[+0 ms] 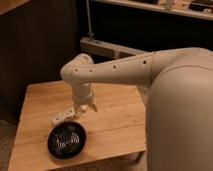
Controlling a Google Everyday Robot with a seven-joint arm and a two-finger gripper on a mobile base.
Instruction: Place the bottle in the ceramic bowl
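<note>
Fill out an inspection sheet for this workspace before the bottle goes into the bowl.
Surface: wooden table, light planks, standing level.
Job's things: bottle lies on its side on the table, just behind the ceramic bowl and not in it; nothing shows inside the bowl.
Clutter: nothing seen.
Grippers: gripper points down over the table next to the bottle, fingers apart; whether it touches the bottle cannot be told.
Cables: nothing seen.
Surroundings: dark wall panels behind the table, a shelf above, a metal post behind; the robot's arm reaches in from the right.
</note>
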